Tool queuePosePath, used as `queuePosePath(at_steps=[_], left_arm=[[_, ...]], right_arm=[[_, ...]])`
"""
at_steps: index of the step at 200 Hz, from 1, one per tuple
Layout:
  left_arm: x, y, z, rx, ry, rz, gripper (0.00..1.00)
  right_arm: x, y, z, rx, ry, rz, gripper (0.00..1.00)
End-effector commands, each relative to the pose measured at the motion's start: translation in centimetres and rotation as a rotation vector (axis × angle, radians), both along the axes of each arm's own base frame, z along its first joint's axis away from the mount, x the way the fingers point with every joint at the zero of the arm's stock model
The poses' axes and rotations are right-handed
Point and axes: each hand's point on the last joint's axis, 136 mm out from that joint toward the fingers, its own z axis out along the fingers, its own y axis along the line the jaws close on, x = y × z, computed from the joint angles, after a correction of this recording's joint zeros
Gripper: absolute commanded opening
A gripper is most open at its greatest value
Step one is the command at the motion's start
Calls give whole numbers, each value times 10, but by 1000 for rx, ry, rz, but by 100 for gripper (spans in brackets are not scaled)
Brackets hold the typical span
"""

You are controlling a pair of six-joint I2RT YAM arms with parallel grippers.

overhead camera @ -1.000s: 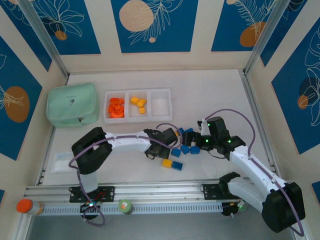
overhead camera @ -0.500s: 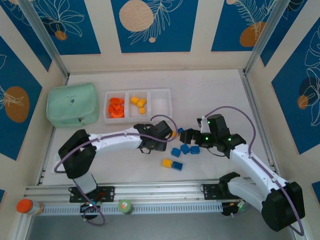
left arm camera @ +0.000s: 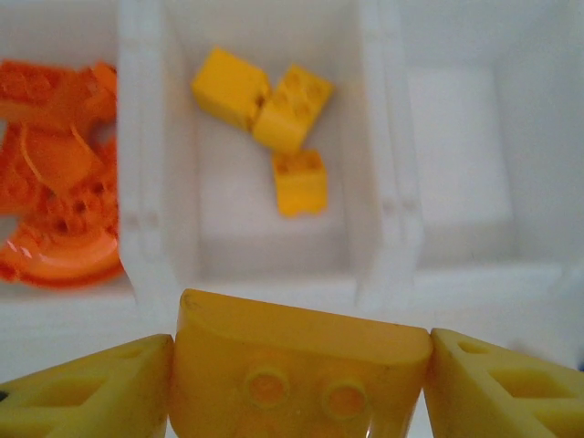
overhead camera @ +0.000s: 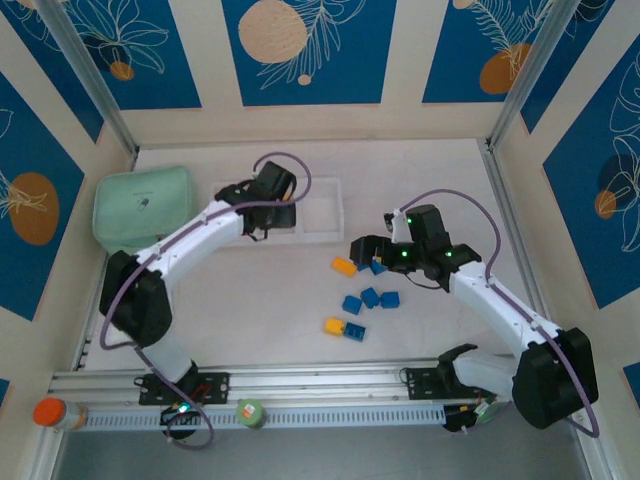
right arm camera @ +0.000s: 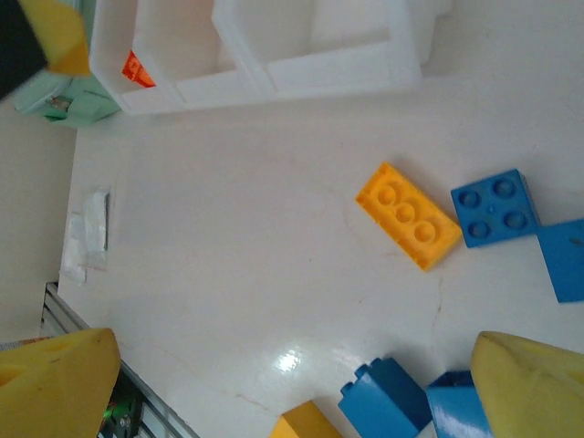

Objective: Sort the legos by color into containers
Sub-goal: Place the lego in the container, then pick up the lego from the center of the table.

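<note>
Above the yellow container (left arm camera: 265, 292), left gripper (left arm camera: 301, 365) clamps a yellow lego (left arm camera: 301, 342); orange legos (left arm camera: 55, 173) binned; blue legos (overhead camera: 370, 297), two yellows (overhead camera: 343, 266) loose beneath spread-open right gripper (right arm camera: 292, 383).

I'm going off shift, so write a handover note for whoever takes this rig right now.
Left gripper: shut on a yellow brick, above the tray's middle compartment.
Right gripper: open, empty, over the loose bricks.
Done: orange bricks in the left compartment, three yellow ones in the middle.
To do: drop the held brick; two yellow and about five blue bricks lie on the table; right compartment empty.
</note>
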Motion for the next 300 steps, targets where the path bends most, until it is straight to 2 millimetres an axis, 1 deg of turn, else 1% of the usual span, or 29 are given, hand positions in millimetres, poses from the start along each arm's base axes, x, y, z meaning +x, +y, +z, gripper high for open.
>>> queuePosePath(at_steps=[1, 20, 42, 61, 81, 92, 107, 134, 146, 159, 180, 191, 207, 227, 241, 254, 274, 279, 300], left_arm=[[28, 6, -17, 31, 37, -20, 67], [52, 8, -27, 27, 51, -6, 66], [72, 10, -41, 24, 70, 11, 67], [81, 11, -55, 29, 91, 13, 68], [84, 8, -61, 28, 101, 0, 72], [84, 8, -61, 31, 102, -2, 74], [84, 8, -55, 28, 94, -4, 75], [81, 9, -35, 12, 66, -11, 79], [76, 11, -26, 9, 63, -12, 79], [67, 11, -15, -12, 58, -25, 79], [44, 10, 5, -59, 43, -55, 80], [29, 11, 13, -86, 34, -71, 80], [3, 13, 21, -118, 31, -88, 80], [-32, 21, 19, -140, 38, -96, 81], [-56, 25, 14, -174, 50, -105, 82], [-78, 27, 6, -202, 65, -110, 83], [-105, 27, -2, -237, 76, -119, 84], [-110, 25, -2, -246, 73, -126, 84], [-132, 20, -11, -271, 85, -143, 86]], right_arm=[[8, 9, 14, 30, -38, 36, 99], [11, 11, 15, 31, -35, 39, 99], [14, 12, 16, 27, -34, 41, 99], [16, 11, 16, 19, -37, 36, 99], [17, 11, 17, 13, -40, 37, 99], [17, 11, 18, 9, -39, 41, 99], [17, 10, 17, 2, -38, 44, 99], [15, 9, 16, -10, -27, 48, 99], [13, 8, 15, -20, -22, 48, 99], [12, 8, 15, -35, -22, 54, 99], [10, 9, 12, -77, -18, 78, 99], [11, 11, 10, -104, -11, 92, 99], [12, 13, 8, -158, -6, 110, 99], [13, 21, 4, -220, 2, 156, 99], [16, 26, -2, -271, 6, 180, 100], [18, 31, -8, -322, 9, 199, 98], [22, 38, -20, -393, 9, 229, 94], [23, 39, -24, -408, 13, 236, 93], [26, 46, -40, -471, 25, 280, 88]])
